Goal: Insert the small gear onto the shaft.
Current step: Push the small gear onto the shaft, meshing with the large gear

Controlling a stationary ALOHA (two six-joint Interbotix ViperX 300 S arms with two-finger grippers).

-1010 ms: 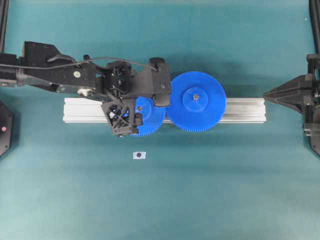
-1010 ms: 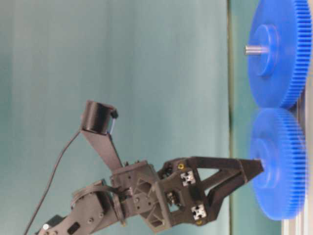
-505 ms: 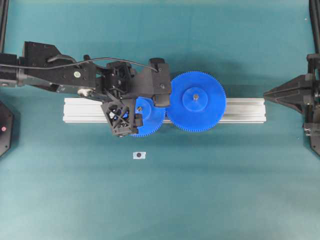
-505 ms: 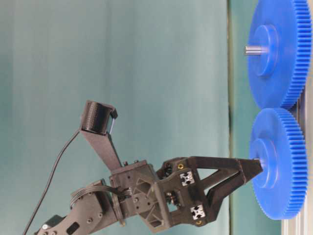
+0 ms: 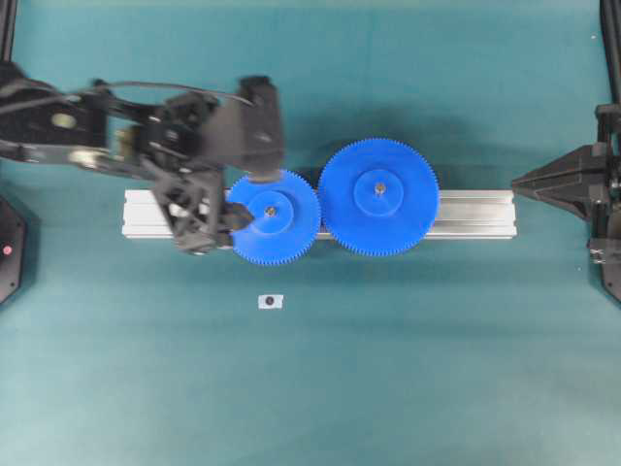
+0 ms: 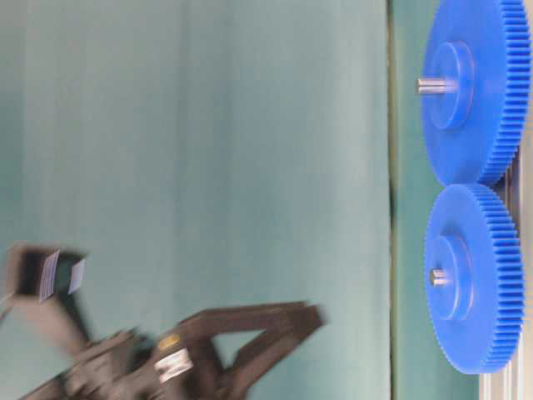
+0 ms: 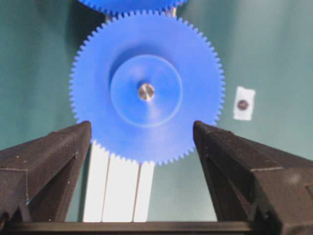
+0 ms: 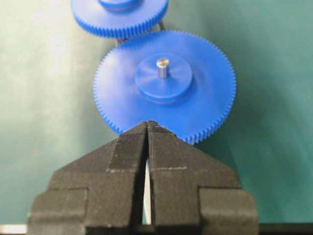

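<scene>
Fingers of the left gripper [image 7: 142,147] stood spread, empty, just left of the small gear [image 5: 273,217], already seated on its shaft [image 7: 145,91]; right gripper [image 8: 147,128] was shut. A careless retreat might clip its teeth.

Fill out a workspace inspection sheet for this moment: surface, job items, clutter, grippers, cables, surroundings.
Surface: teal table, bare around the rail.
Job's things: small gear seated on the shaft, pin tip showing through the hub; teeth meet the large gear; both sit on the aluminium rail.
Clutter: small white tag with a dark dot, in front of the rail.
Grippers: left gripper open, holding nothing; right gripper shut, empty.
Cables: black cable along the left arm.
Surroundings: dark frame posts at the edges.
</scene>
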